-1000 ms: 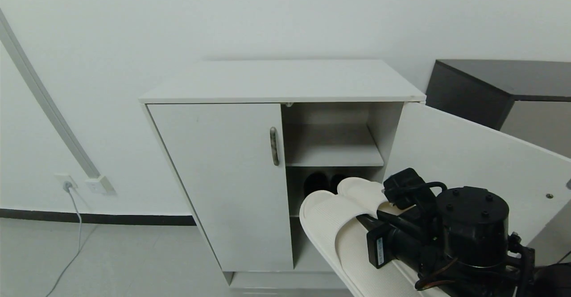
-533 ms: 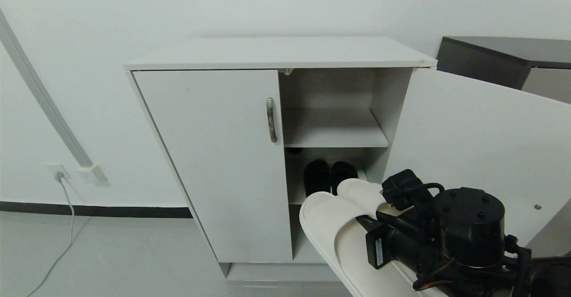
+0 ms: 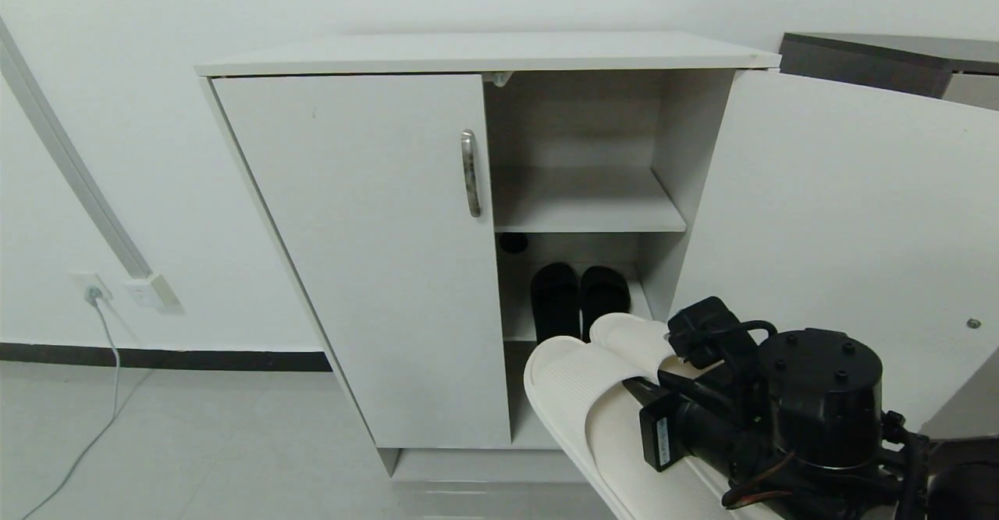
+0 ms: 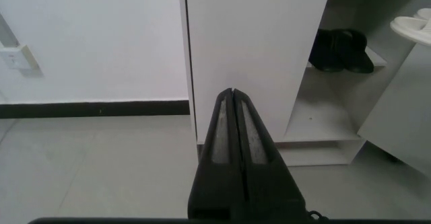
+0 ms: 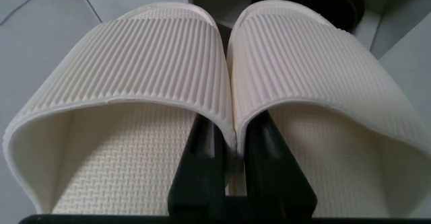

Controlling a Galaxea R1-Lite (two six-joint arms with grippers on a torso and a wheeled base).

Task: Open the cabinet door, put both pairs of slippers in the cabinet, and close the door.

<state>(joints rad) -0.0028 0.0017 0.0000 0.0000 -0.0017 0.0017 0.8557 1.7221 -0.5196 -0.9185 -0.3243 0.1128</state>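
One cabinet (image 3: 484,51) is seen against the far wall, with two doors. The left door (image 3: 367,254) is shut and carries one metal handle (image 3: 469,173) at its right edge. The right door (image 3: 843,215) is swung wide open toward the near right. In the opened right half, two shelves and three compartments are counted. The upper shelf (image 3: 585,204) is bare. On the lower shelf (image 3: 574,334), one pair of black slippers (image 3: 579,297) is set side by side, two in number, toes pointing into the cabinet.

A second pair, two cream slippers (image 3: 577,395), is held outside the cabinet, in front of the open compartments and above the level of the black pair. The two are gripped together by the right tool (image 5: 234,160): one finger is placed inside each slipper, and the two adjoining inner walls are pinched between the fingers. The ribbed toes are pointed toward the cabinet.

The left tool (image 4: 231,99) is held low above the floor, well back from the shut left door, its two fingers pressed together with nothing between them.

One wall socket (image 3: 92,290) with one cable plugged in is seen at the far left, and one dark cabinet (image 3: 882,55) at the far right.
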